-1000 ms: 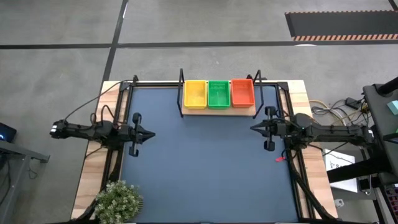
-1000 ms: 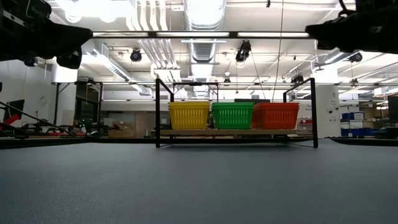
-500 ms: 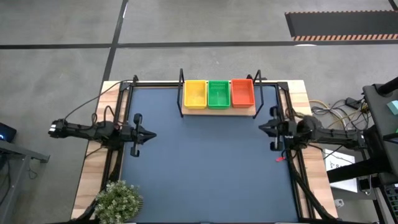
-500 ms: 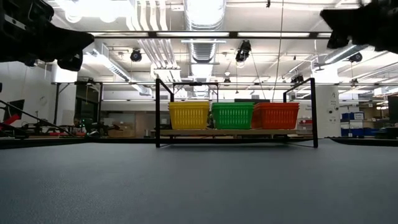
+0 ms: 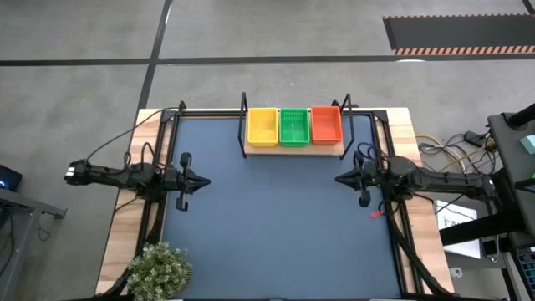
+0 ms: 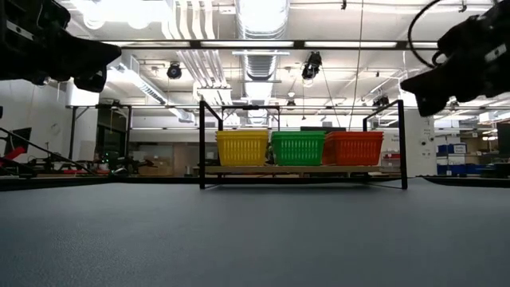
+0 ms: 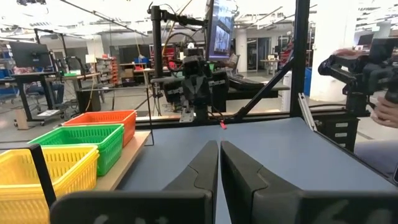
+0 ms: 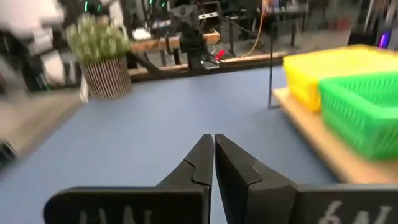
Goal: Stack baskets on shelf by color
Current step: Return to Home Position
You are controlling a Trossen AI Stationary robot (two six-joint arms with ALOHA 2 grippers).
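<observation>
The shelf (image 5: 292,150) sits at the table's (image 5: 276,242) 12 o'clock edge, its long axis running 9 to 3. It carries a yellow stack (image 5: 262,126), green stack (image 5: 293,125) and orange stack (image 5: 326,124) side by side, with nothing else inside them. The left gripper (image 5: 206,180), jaws pressed together, has the shelf at 2 o'clock. The right gripper (image 5: 338,176), jaws also together, is nearer, with the shelf at 10. No basket lies loose, so I judge only the retreat remains

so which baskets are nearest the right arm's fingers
The red-orange baskets, at the right end of the shelf, closest to the right fingers; green baskets sit mid-shelf, yellow baskets far left.
</observation>
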